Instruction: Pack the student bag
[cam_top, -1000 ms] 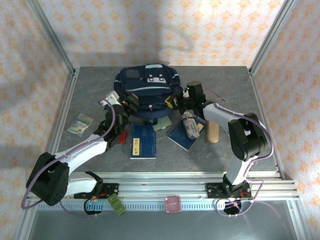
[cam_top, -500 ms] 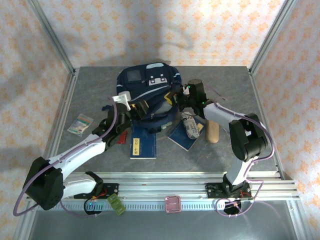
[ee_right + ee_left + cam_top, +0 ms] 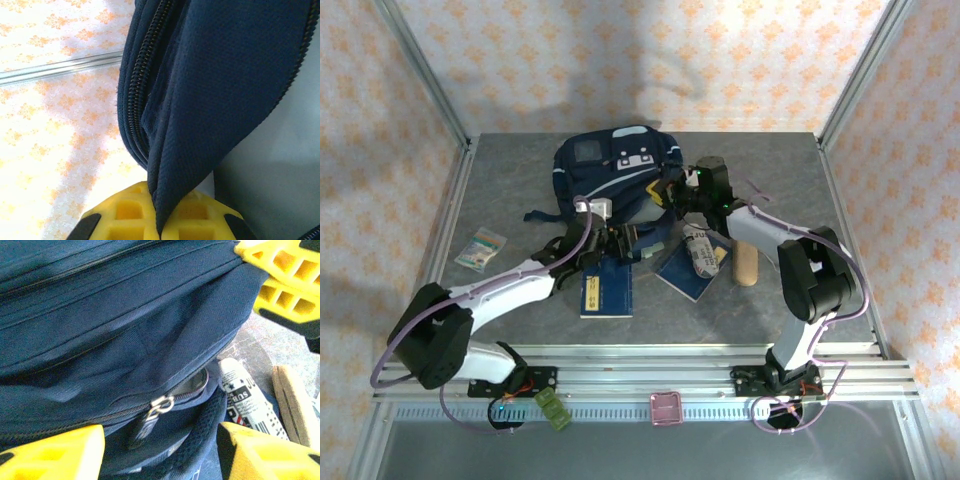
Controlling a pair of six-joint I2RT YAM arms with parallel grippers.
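Right gripper (image 3: pixel 160 220) pinches the student bag (image 3: pixel 610 170); left gripper (image 3: pixel 157 452) gapes, perhaps touching it.

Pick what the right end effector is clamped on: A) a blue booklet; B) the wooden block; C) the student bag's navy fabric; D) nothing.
C: the right wrist view shows navy fabric of the student bag pinched between the yellow fingers of the right end effector.

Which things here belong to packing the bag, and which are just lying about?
In the job: student bag, right gripper pinching its fabric, left gripper open at its zip; probably next in: blue books, printed tube, wooden block, small packet.
Lying about, seemingly: green piece, pink piece on the rail.
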